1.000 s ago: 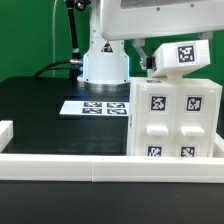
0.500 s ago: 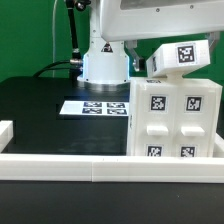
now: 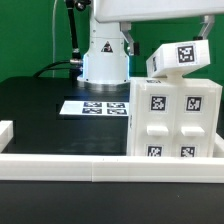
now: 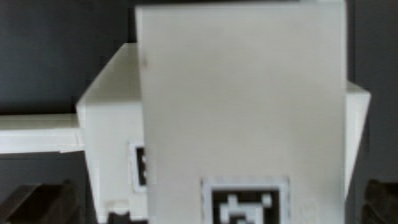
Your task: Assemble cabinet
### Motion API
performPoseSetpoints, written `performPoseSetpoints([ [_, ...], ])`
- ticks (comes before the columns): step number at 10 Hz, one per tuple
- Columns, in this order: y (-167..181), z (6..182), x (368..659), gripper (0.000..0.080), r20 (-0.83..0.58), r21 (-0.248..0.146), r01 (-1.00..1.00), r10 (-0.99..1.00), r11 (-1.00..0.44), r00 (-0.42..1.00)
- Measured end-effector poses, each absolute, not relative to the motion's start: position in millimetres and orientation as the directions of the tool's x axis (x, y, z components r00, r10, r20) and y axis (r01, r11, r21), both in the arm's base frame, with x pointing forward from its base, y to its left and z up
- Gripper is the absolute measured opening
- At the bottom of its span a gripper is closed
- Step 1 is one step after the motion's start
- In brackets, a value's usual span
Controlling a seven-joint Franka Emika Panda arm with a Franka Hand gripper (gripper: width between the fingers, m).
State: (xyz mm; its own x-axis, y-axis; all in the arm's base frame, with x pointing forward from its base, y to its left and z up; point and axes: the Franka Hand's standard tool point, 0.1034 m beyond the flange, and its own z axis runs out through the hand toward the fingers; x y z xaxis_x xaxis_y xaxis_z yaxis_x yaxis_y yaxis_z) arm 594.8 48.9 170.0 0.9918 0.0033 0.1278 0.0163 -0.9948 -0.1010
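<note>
The cabinet stands in the lower right of the exterior view, tagged face to the camera, just behind the long white rail. A smaller tagged white block sits tilted at its top, upper right. The marker board lies flat on the black table near frame centre, beside the cabinet. My gripper is released, my fingers spread wide, grasping nothing

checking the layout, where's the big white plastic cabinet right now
In the exterior view the large white plastic cabinet stands at that view's right, just behind the long low white rail and beside the flat white marker board.
</note>
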Motion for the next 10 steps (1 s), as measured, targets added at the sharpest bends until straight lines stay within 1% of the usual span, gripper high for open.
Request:
performPoseSetpoints([
  [1,47.8,164.2,589.6,0.0797,0.140,-0.095,0.020,0.007,-0.995,0.990],
  [2,45.8,160.0,590.6,0.0797,0.173,-0.085,0.035,0.020,-0.996,0.985],
  [3,44.6,156.7,590.6,0.0797,0.176,-0.081,0.040,0.025,-0.996,0.984],
  [7,50.9,163.5,602.8,0.0797,0.144,-0.094,0.040,0.026,-0.995,0.989],
  [10,56.4,159.1,610.4,0.0797,0.135,-0.095,0.049,0.036,-0.994,0.990],
])
